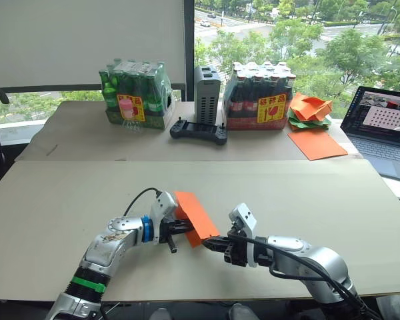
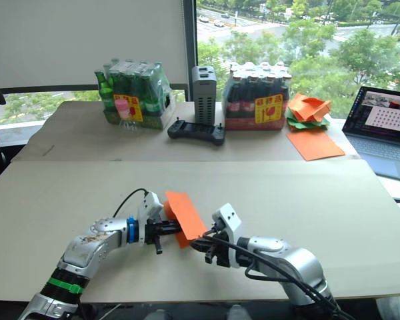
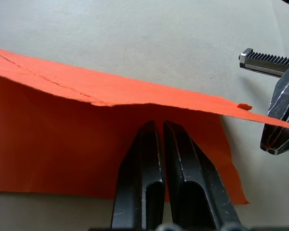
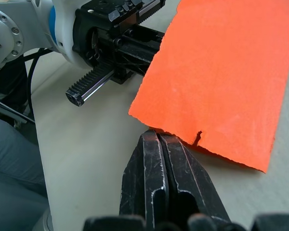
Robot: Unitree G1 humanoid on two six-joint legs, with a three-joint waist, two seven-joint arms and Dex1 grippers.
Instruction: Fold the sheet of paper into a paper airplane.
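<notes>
The sheet of paper point(image 1: 196, 215), bright orange and creased along its length, lies on the table between my two grippers, one long flap point(image 3: 111, 89) tilted up. My left gripper point(image 1: 189, 227) reaches in from the left, shut, its fingertips point(image 3: 151, 132) resting against the darker lower panel just below the crease. From the right, my right gripper point(image 1: 211, 243) is also shut, with its fingertips point(image 4: 159, 137) touching the sheet's ragged near edge point(image 4: 197, 144). Neither pair of fingers shows paper pinched between them.
At the table's back stand two shrink-wrapped bottle packs point(image 1: 135, 95) point(image 1: 260, 97), a grey box point(image 1: 207, 93) and a black controller point(image 1: 199, 131). Back right are a heap of crumpled orange and green papers point(image 1: 310, 110), a larger smooth orange sheet point(image 1: 316, 143) and a laptop point(image 1: 383, 127).
</notes>
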